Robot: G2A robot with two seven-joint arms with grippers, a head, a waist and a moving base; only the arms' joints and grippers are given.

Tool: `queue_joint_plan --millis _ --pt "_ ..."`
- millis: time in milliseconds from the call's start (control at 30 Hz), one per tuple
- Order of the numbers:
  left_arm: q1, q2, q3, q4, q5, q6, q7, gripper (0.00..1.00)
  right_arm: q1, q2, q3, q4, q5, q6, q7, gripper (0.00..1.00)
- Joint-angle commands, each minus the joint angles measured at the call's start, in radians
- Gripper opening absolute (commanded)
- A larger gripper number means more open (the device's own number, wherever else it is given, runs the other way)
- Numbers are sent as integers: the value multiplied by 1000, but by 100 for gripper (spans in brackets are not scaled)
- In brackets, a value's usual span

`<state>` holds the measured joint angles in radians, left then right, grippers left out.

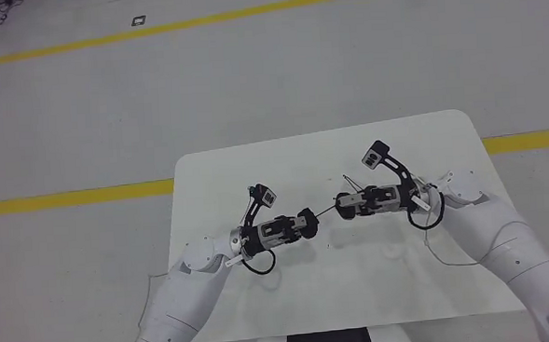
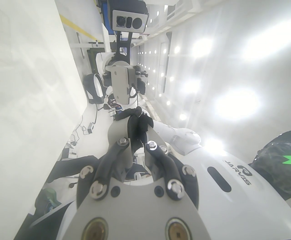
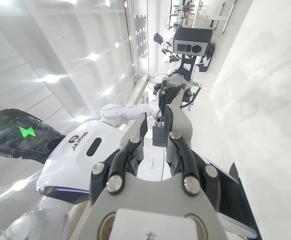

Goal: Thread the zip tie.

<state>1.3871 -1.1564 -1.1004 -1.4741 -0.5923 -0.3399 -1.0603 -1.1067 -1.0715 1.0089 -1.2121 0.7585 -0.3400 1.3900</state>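
- My left gripper (image 1: 311, 218) is pinched on the zip tie (image 1: 325, 211). Its cloth-wrapped fingertips (image 2: 133, 118) meet over the strap.
- My right gripper (image 1: 340, 207) sits just opposite, with a narrow gap between its pads. I cannot tell whether the tie touches them.
- The tie hangs in the air between both grippers, above the white table (image 1: 256, 172). One thin strand pokes up beside the right gripper.
- Handling, my guess: light, thin, springy and slick.
- Best hold: near the tail tip with the flat faces against the pads, since a long free end would wobble off the slot.
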Motion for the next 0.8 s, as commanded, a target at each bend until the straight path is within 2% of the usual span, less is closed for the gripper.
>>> queue_joint_plan --millis 0,267,667,733,767 --pt "0 0 0 0 0 0 0 0 -1 2 0 -1 1 0 0 13" --pt "0 0 0 0 0 0 0 0 -1 7 -2 0 7 0 0 0" --pt "0 0 0 0 0 0 0 0 3 11 -4 -3 -2 0 0 0" --pt "0 0 0 0 0 0 0 91 3 12 -3 -2 -8 0 0 0" --pt "0 0 0 0 0 0 0 100 3 12 -2 -1 -9 0 0 0"
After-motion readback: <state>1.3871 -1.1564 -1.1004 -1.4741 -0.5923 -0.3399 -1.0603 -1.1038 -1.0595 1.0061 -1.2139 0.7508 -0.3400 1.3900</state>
